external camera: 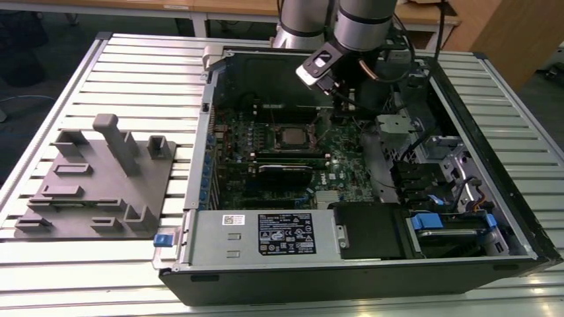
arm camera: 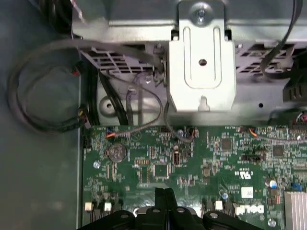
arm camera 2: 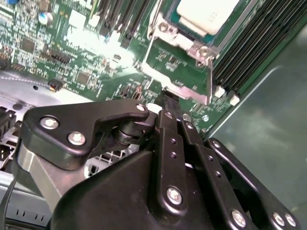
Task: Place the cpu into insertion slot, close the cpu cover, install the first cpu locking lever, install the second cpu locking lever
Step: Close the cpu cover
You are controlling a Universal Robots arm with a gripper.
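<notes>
Black steel computer case (external camera: 352,281) lies open, the green motherboard (external camera: 231,165) on its floor. The cpu (arm camera 2: 208,14) sits in the insertion slot (external camera: 272,137), and the cpu cover (arm camera 2: 186,42) still stands open, though the levers are hard to make out. The gripper (arm camera 2: 168,98) hovers just beside the socket, fingers pressed together and holding nothing. I judge the cover-closing step to be in hand, one that calls for a fine, steady push.

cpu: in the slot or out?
In. The cpu lies flat inside the insertion slot, its metal rim framing the chip in the exterior view.
</notes>
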